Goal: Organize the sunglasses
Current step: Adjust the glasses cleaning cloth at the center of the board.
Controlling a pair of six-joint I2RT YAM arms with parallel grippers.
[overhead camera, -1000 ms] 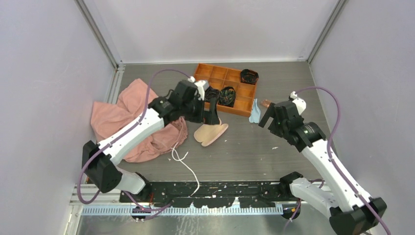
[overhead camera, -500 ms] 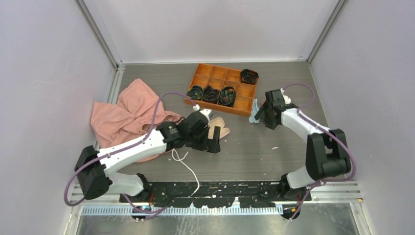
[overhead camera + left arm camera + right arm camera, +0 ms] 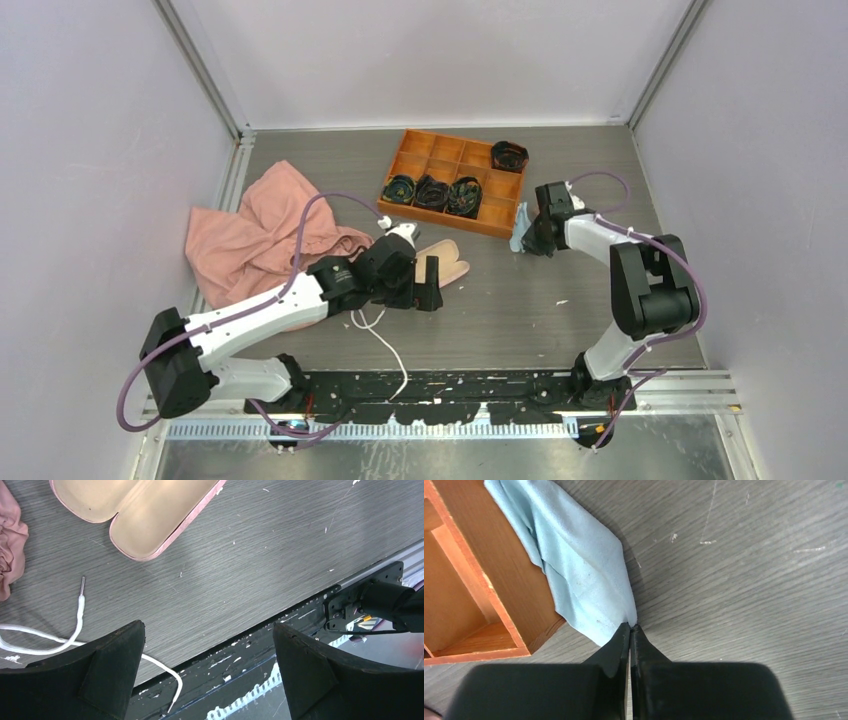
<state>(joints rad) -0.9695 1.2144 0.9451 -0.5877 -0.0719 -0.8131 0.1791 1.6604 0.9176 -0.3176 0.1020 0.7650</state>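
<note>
Only a small part of the sunglasses shows, beside my right gripper. A light blue cloth (image 3: 518, 238) (image 3: 579, 580) lies against the right end of the orange tray (image 3: 495, 228). My right gripper (image 3: 530, 242) (image 3: 630, 627) is low over the table, shut on the cloth's near corner. The pink case (image 3: 447, 264) (image 3: 145, 515) lies open on the table with nothing in its beige lining. My left gripper (image 3: 428, 284) (image 3: 209, 675) hovers just on the near side of the case, open, with nothing between its fingers.
The tray (image 3: 489, 585) holds several dark rolled items (image 3: 432, 192) in its compartments. A pink garment (image 3: 255, 245) is heaped at the left. A white cord (image 3: 380, 335) (image 3: 50, 645) trails from it to the table's near edge.
My right gripper reached in to the cloth beside the tray and closed on its corner. My left arm drew back from the tray to the near side of the open case.
</note>
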